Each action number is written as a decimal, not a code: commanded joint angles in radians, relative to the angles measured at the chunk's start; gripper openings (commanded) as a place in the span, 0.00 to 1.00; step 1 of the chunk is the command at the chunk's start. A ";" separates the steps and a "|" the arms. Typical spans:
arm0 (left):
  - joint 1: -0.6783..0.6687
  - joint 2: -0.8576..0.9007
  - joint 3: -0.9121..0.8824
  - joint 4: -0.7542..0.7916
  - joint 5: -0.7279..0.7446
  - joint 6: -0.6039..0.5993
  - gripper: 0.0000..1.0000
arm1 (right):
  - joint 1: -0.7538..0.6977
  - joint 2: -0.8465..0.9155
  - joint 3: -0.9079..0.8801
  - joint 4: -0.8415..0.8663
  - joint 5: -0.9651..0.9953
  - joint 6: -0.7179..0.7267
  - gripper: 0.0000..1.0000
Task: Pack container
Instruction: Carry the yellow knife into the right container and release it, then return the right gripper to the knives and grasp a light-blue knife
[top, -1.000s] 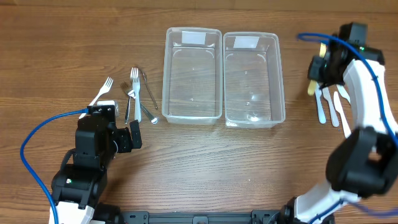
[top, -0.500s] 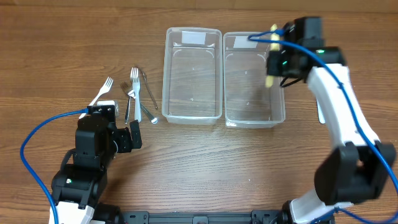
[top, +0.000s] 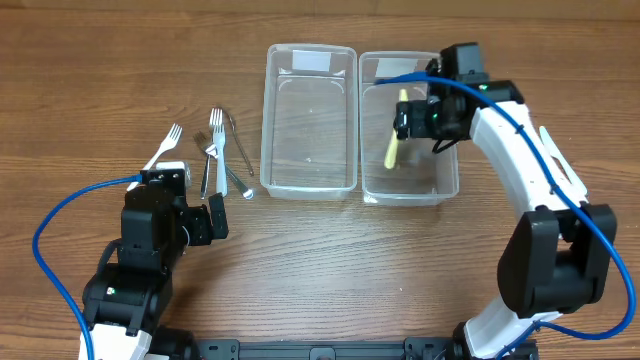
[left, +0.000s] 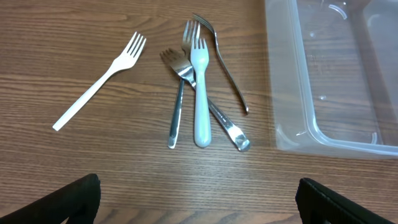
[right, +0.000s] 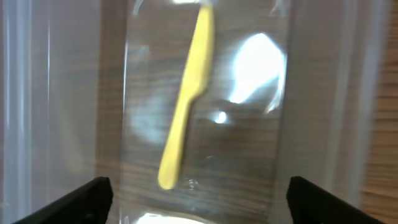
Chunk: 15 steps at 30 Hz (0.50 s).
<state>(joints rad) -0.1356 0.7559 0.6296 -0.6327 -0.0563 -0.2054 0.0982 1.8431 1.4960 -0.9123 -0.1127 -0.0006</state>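
Two clear plastic containers stand side by side, the left container (top: 267, 120) (left: 283, 87) and the right container (top: 450, 150) (right: 311, 93). A yellow plastic knife (top: 394, 142) (right: 186, 106) is inside the right container, free of any fingers. My right gripper (top: 413, 120) (right: 199, 208) hangs open just above that container, over the knife. My left gripper (top: 203, 222) (left: 199, 211) stands open over bare wood, short of the forks. A white plastic fork (top: 163, 148) (left: 99, 81) lies apart on the left. A pale plastic fork (left: 200, 93) lies across metal forks (top: 222, 155) (left: 177, 93).
The left container holds nothing that I can see. The forks lie close to its left wall. The right arm (top: 520, 150) stretches across the table's right side and hides what lies under it. A blue cable (top: 60, 220) loops beside the left arm.
The right arm swung left from the table's right side to above the right container. Its gripper opened and the yellow knife left it for the container. The left arm has not moved.
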 joint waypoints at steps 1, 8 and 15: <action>0.004 0.002 0.027 0.001 -0.003 0.019 1.00 | -0.062 -0.075 0.095 -0.006 0.025 -0.053 0.83; 0.004 0.002 0.027 0.001 -0.003 0.019 1.00 | -0.246 -0.097 0.121 0.052 0.119 -0.053 0.95; 0.004 0.002 0.027 0.001 -0.003 0.019 1.00 | -0.425 -0.013 0.091 0.040 0.113 -0.059 0.94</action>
<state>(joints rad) -0.1356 0.7559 0.6296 -0.6327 -0.0563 -0.2054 -0.2703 1.7779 1.5959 -0.8646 -0.0174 -0.0490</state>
